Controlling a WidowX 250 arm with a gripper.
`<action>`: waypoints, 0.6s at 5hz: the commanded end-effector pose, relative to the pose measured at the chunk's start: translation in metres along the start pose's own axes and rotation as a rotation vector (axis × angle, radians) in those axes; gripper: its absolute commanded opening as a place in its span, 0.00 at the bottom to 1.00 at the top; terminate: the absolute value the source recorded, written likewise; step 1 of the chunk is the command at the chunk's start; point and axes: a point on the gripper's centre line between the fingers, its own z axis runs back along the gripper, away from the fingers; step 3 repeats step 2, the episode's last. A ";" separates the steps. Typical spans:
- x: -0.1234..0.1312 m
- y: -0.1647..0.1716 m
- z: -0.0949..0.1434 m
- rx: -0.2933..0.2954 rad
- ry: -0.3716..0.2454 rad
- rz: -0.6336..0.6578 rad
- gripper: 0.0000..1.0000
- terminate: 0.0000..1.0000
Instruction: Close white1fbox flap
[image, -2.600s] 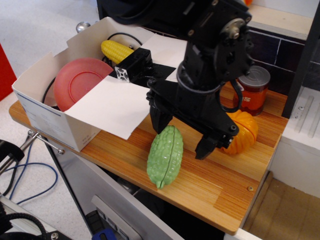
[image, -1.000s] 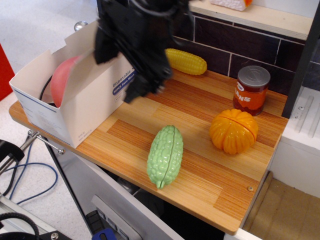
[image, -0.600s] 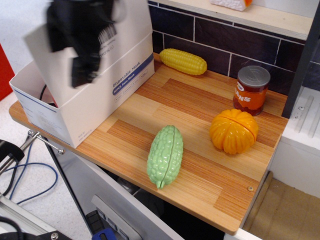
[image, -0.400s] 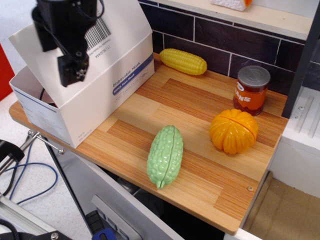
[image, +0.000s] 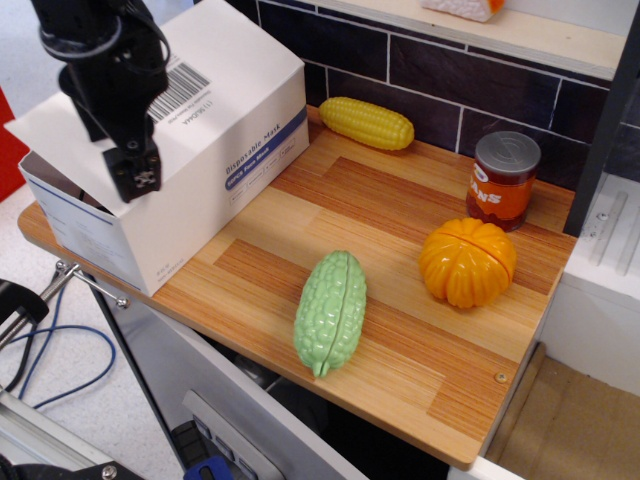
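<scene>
The white1fbox (image: 205, 190) stands at the left end of the wooden counter, its blue stripe and print on the side facing right. Its wide flap (image: 235, 60) lies nearly flat over the top, barcode face up. The flap's front-left corner still stands a little above the box wall, with a dark gap under it. My black gripper (image: 125, 160) hangs over the left part of the flap, one finger pointing down against it. The arm's bulk hides how the jaws stand. The box's contents are hidden.
On the wooden counter (image: 400, 350) lie a yellow corn cob (image: 365, 122) by the dark tiled wall, a red can (image: 502, 180), an orange pumpkin (image: 467, 262) and a green bitter gourd (image: 331, 310) near the front edge. Cables hang below at left.
The flap swung up from lying open on the counter and over onto the box top. My gripper moved left with it. The corn now lies by the wall.
</scene>
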 end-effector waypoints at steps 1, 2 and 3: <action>0.014 0.011 -0.014 -0.068 -0.079 0.015 1.00 0.00; 0.018 0.009 -0.010 -0.121 -0.085 0.014 1.00 1.00; 0.018 0.009 -0.010 -0.121 -0.085 0.014 1.00 1.00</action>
